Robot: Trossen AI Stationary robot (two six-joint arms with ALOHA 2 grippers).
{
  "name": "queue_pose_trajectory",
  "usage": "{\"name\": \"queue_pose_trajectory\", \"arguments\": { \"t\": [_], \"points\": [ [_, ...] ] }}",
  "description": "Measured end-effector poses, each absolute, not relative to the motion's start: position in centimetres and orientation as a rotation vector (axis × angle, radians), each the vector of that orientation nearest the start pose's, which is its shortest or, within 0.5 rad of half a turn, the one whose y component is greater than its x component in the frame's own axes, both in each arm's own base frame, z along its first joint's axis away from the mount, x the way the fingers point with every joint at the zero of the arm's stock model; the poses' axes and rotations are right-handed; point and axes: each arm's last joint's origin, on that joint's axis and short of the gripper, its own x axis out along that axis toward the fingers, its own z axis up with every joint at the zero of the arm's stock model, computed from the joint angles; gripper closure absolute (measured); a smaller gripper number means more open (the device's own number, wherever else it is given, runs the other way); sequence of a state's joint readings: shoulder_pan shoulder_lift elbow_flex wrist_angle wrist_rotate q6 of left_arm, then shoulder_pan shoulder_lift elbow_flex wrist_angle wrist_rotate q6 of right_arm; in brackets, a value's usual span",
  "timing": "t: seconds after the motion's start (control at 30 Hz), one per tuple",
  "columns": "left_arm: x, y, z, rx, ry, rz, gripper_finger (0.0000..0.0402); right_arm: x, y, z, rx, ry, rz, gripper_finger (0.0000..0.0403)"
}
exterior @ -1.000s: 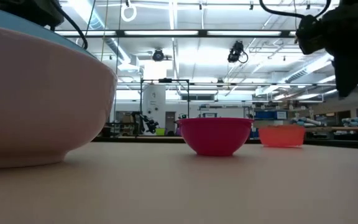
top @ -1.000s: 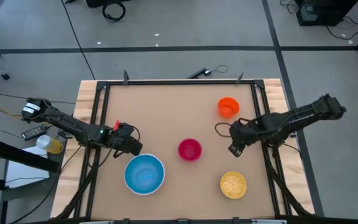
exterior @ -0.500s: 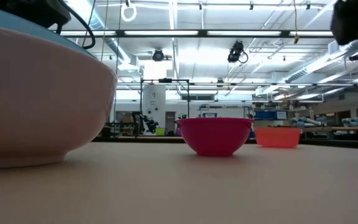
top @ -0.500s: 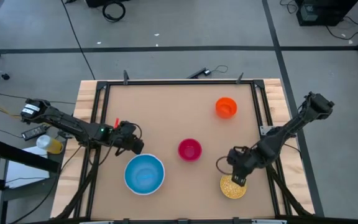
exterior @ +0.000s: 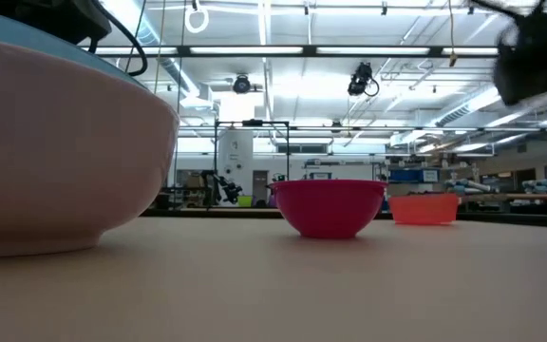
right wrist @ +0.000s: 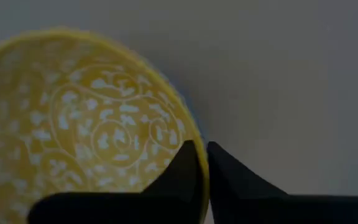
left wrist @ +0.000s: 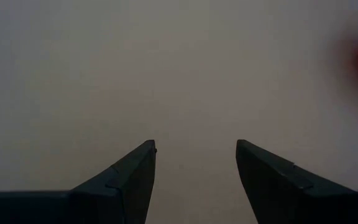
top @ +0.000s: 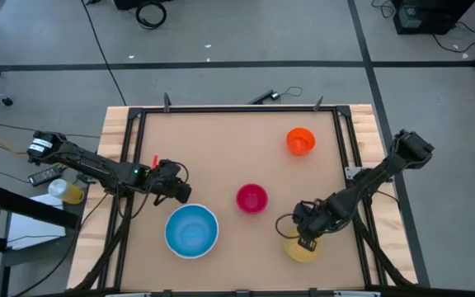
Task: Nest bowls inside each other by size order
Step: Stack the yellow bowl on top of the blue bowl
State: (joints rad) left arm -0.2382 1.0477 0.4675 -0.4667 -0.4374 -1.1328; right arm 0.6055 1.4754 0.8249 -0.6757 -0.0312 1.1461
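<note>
My right claw: my right gripper point(right wrist: 202, 163) is down at the near right of the table point(top: 221, 140), its two fingers nearly closed on the rim of the yellow bowl point(right wrist: 86, 124), one inside, one outside.
Grip risk: I judge the hold thin; only the rim edge sits between my fingers, so a lift could let the bowl tip or slip off.
Yellow bowl: in the high view the yellow bowl point(top: 304, 250) sits near the front edge, half hidden under my wrist; a push instead of a lift could shove it off the front.
Blue bowl: the light blue bowl point(top: 191, 230) lies near the front left, with what looks like a white bowl point(exterior: 65, 152) beneath it, shown pale in the low view. That is where I think the yellow one belongs.
Carry risk: the magenta bowl point(top: 251, 199) stands between yellow and blue; a low sweep across could knock it.
My left claw: my left gripper point(left wrist: 194, 162) hangs spread open over bare table just beside the blue bowl's far left rim, holding nothing. I could clash with it when I bring the yellow bowl over.
Orange bowl: the orange bowl point(top: 300, 141) sits far right, well apart, out of harm for now.
Order risk: dropping orange or magenta in before yellow would spoil the size order.
</note>
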Motion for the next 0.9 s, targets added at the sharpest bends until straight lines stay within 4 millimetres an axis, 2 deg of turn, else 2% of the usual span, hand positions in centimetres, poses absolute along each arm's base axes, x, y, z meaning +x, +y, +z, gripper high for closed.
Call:
{"name": "queue_pose_trajectory", "arguments": {
  "t": [0.1, 0.23, 0.4, 0.53, 0.6, 0.73, 0.9],
  "points": [
    [17.1, -2.9, 16.7, -0.688, 0.750, 0.695, 0.0176, 21.4, 13.5, 19.2, 0.606, 1.291, -0.272, 0.0381],
    [17.1, -2.9, 16.7, -0.688, 0.750, 0.695, 0.0176, 24.0, 11.7, 23.4, 0.624, 1.066, -0.252, 0.0381],
    [17.1, -2.5, 16.7, -0.688, 0.734, 0.723, 0.0176, 29.7, 7.8, 27.6, 0.599, 0.874, -0.263, 0.0381],
    [17.2, -1.9, 16.7, -0.707, 0.723, 0.754, 0.0176, 35.1, 5.9, 30.0, 0.462, 0.816, -0.198, 0.0381],
    [17.1, -1.7, 17.4, -0.701, 0.729, 0.768, 0.0176, 37.6, 5.5, 30.4, 0.405, 0.811, -0.147, 0.0381],
    [17.0, -1.2, 20.7, -0.630, 0.745, 0.753, 0.0178, 42.2, 5.1, 30.1, 0.343, 0.808, -0.069, 0.0381],
    [16.2, -0.4, 25.0, -0.499, 0.775, 0.747, 0.0194, 46.4, 5.1, 28.8, 0.282, 0.782, 0.004, 0.0381]
  ]
}}
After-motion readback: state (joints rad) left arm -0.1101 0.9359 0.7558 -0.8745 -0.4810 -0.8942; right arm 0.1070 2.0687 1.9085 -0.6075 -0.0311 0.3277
